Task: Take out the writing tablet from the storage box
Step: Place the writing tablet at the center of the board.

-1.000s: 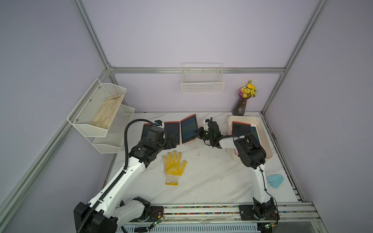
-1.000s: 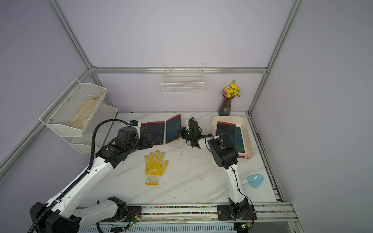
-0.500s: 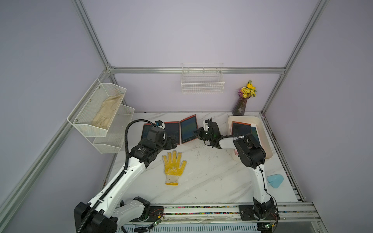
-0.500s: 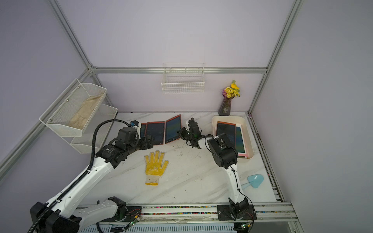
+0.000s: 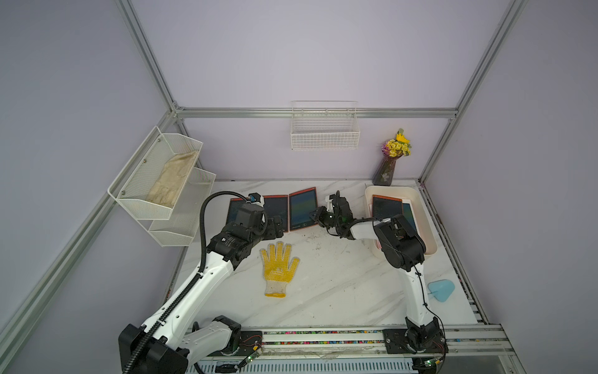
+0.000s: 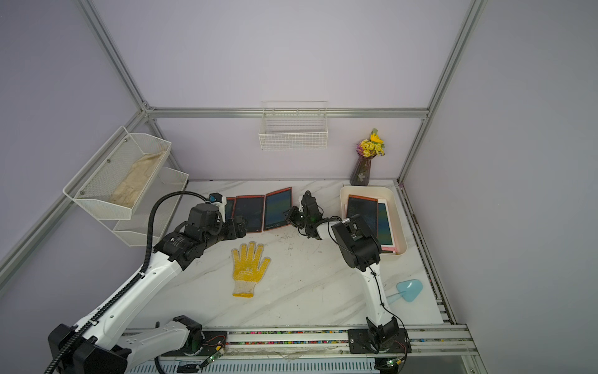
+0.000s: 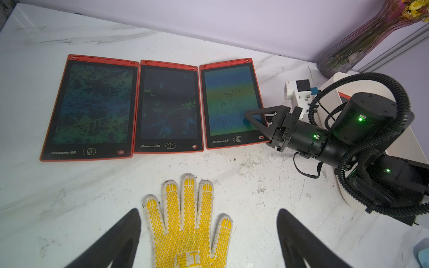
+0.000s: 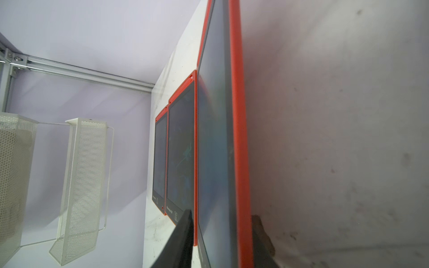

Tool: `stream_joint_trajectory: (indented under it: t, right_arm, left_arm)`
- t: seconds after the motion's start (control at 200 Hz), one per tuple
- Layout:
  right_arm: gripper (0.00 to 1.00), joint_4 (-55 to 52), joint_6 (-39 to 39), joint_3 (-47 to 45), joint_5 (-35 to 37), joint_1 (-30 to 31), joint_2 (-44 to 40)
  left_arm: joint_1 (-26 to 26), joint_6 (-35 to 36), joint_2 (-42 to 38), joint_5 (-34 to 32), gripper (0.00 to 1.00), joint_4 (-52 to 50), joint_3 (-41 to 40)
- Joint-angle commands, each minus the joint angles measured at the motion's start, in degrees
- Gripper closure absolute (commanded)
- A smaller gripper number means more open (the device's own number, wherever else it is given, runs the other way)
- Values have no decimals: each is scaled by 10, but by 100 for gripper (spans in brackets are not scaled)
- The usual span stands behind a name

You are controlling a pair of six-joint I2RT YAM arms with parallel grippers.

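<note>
**Right jaws come off the tablet at the end of the row**

Since a second ago the left arm has not travelled, while the right gripper has sunk a little. Its jaws, closed before, now stand apart. They sit one above the other astride the long edge of the writing tablet (image 5: 302, 209), the upper finger clear of the screen, so nothing is pinched. Whether the edge rests on the lower finger cannot be told.

The right arm rises from its front base, elbow bent high over the near corner of the storage box (image 5: 426, 223), forearm running low and leftward. The left arm stretches forward. The left gripper (image 7: 208, 210) hangs spread wide over the fingertips of the yellow glove (image 5: 279, 265), holding nothing.

The writing tablet is out of the box, on the table (image 5: 339, 285), rightmost in a row with the middle tablet (image 7: 169, 106) and the end tablet (image 7: 92, 106).

In the box a red-framed tablet (image 5: 386, 207) lies partly over a pale-framed tablet (image 6: 385, 226). The upper tier of the mesh shelf (image 5: 136, 194) holds a pale cloth (image 5: 171, 179).
</note>
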Motion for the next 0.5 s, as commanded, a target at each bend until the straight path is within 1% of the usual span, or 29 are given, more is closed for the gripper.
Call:
stream_joint_trajectory:
  t: [0.0,0.105,0.355,0.495]
  right_arm:
    - [65,-20,-10,9,19,4,8]
    - [64,-60,-23,25,33,6,13]
    - [60,-88,-29,23,51,6,6]
    - [54,-98,-31,23,58,6,3]
  left_arm:
    - [4,-5,-9,7,10,17,-21]
    - [4,-5,-10,8,10,18,-20]
    - [4,-7,-4,10,10,19,-19]
    - [4,-7,0,11,9,20,-17]
